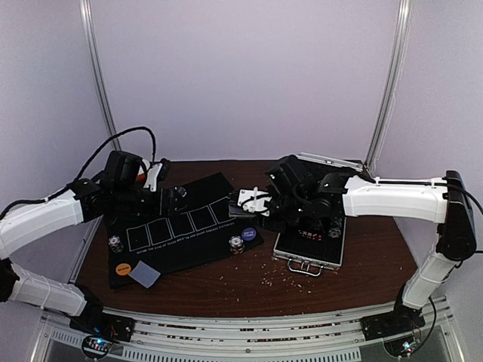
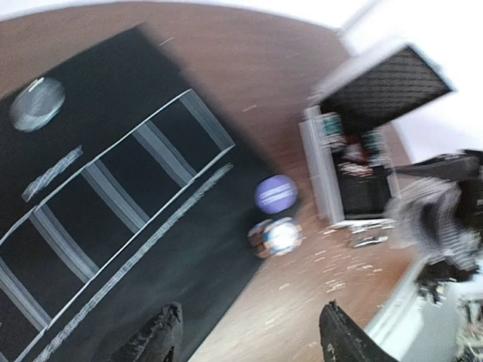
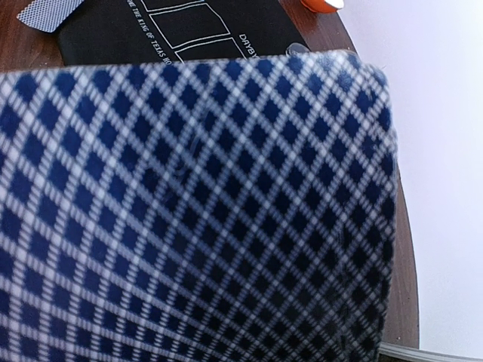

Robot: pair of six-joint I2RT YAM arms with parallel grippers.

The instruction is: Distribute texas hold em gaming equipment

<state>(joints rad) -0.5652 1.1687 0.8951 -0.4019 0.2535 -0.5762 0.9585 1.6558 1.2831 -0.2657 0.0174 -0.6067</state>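
Wooden table (image 1: 355, 275) overhead; blue-diamond playing card (image 3: 196, 211) large only in right-wrist view.

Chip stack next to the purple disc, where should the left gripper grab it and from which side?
Probably from straight above, the left gripper, open now, closing on the striped sides of the chip stack, low enough to catch every chip. It stands upright at the edge of the mat. The purple disc lies flat close beside it, so close across the other axis.

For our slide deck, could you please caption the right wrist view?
Blue-diamond card fills the frame; black mat and a second card peek above it.
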